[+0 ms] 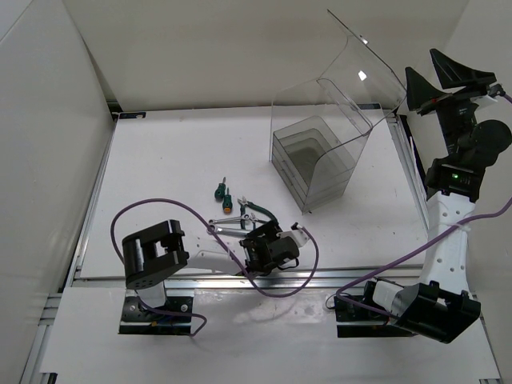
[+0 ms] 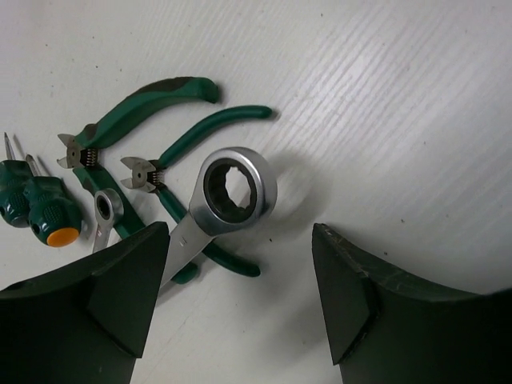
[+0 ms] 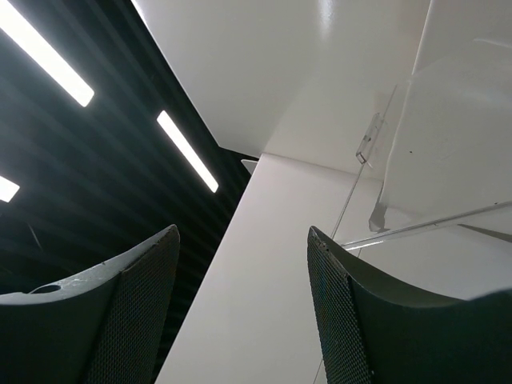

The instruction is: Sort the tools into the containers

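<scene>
no readable text, labels, brands or numbers anywhere

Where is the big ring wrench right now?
Left wrist view, centre: the big wrench lies on the table ahead of the left gripper, jaws open, its handle crossing the green pliers.

shafts of the large wrench (image 2: 234,190) and small wrench (image 2: 105,210) vanish behind a finger (image 2: 96,308) of the left gripper (image 2: 240,232)

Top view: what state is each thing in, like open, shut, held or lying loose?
clear bin, lid swung up, open
large wrench, lying loose
small wrench, lying loose
pliers, two, lying loose, handles spread
screwdrivers, two, lying side by side
left gripper, open, over the large wrench
right gripper, open, empty
</scene>
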